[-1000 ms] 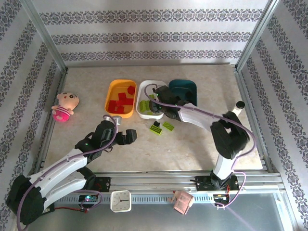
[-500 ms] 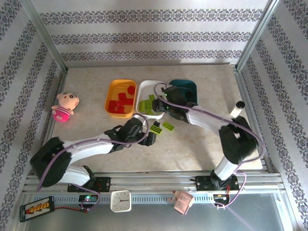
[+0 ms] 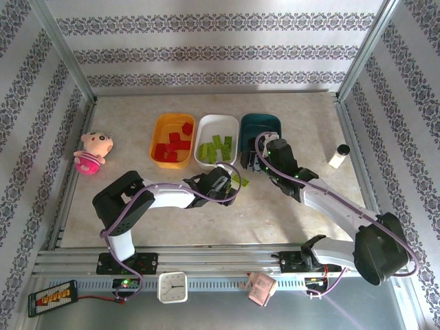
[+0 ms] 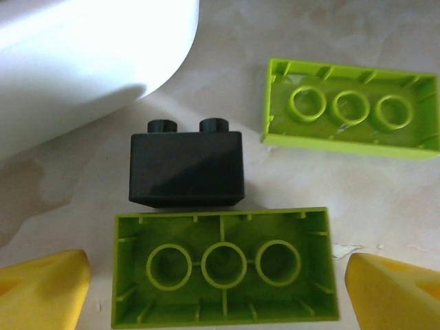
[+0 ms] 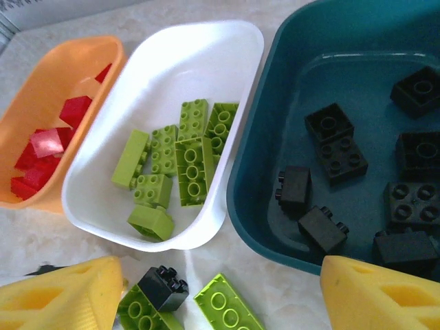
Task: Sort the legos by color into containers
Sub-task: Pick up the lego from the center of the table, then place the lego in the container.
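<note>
1 lime brick: underside up on worktop, bottom centre of left wrist frame. Long axis left-right, spanning gap between left fingers; these spread wide, empty. Black brick touching above. Right fingers apart, empty, just in front of teal tray.

a beige marbled tabletop lies under bright, even light. white wallpaper with dark floral bands lines the back and side walls, slanting aluminium posts stand at the corners, and a grey metal rail runs along the near edge.
</note>
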`<state>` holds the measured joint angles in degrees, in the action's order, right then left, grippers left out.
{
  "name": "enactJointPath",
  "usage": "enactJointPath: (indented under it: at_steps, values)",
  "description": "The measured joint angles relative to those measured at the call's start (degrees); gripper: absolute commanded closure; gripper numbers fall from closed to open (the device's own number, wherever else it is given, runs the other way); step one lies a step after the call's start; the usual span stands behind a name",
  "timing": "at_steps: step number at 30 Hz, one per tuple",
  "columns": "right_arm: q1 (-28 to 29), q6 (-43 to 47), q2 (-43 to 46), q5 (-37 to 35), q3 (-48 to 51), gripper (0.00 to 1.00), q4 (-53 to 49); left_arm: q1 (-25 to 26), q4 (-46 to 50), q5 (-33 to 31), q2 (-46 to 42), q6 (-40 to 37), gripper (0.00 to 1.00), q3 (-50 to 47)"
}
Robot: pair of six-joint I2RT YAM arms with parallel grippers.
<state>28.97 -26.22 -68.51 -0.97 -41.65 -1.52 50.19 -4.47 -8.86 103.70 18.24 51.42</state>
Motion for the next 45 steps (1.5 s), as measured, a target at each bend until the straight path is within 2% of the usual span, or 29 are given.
enactJointPath:
  at_steps: [9, 14, 17, 20, 22, 25, 29, 32, 36, 41, 43, 45]
  values:
    - [0.0, -0.48, 1.25, -0.04, 0.37, 0.24, 0.02, 0.13, -4.55, 0.2, 0.7, -1.53, 0.49, -1.03]
    - [-0.37, -0.66, 1.25, -0.09, 0.96, 0.25, -0.2, 2.8, -4.76, 1.09, -5.92, -0.15, 0.57, -7.65]
    - [-0.37, -0.68, 1.25, -0.04, 1.36, 0.25, -0.13, 4.92, -2.69, 2.14, -14.01, 1.68, 0.58, -11.06]
    - [-0.37, -0.74, 0.96, 0.02, 2.62, 0.25, 0.07, 4.57, 0.28, 2.38, -21.99, 3.06, 0.58, -10.8]
    - [-0.31, -0.85, 0.37, 0.02, 3.69, 0.26, 0.13, 3.17, 2.38, 3.02, -25.31, 3.61, 0.58, -8.72]
    - [0.85, -0.83, -1.01, 0.0, 5.62, 0.27, 0.04, -2.67, 4.07, 5.95, -25.97, 4.57, 0.58, -3.98]
    - [4.37, 0.26, -4.09, 0.0, 6.27, 0.27, -0.37, -12.59, 5.35, 10.27, -20.02, 5.49, 0.59, 3.93]
    - [6.58, 1.99, -7.93, -0.02, 5.86, 0.27, -0.66, -17.07, 7.45, 13.0, -11.17, 5.97, 0.59, 12.2]
    - [7.91, 4.24, -14.1, -0.22, 3.8, 0.26, -1.97, -20.22, 11.28, 15.26, -0.92, 6.45, 0.52, 21.27]
    - [8.31, 7.32, -20.52, -2.1, -0.72, 0.25, -3.93, -22.23, 16.96, 16.7, 6.75, 7.17, 0.44, 29.73]
    - [8.55, 8.57, -21.99, -3.34, -2.34, 0.25, -4.55, -22.58, 18.45, 17.25, 8.46, 7.54, 0.39, 31.95]
    - [8.81, 9.79, -22.84, -4.61, -3.69, 0.25, -5.4, -22.82, 19.96, 18.08, 9.84, 7.82, 0.29, 33.81]
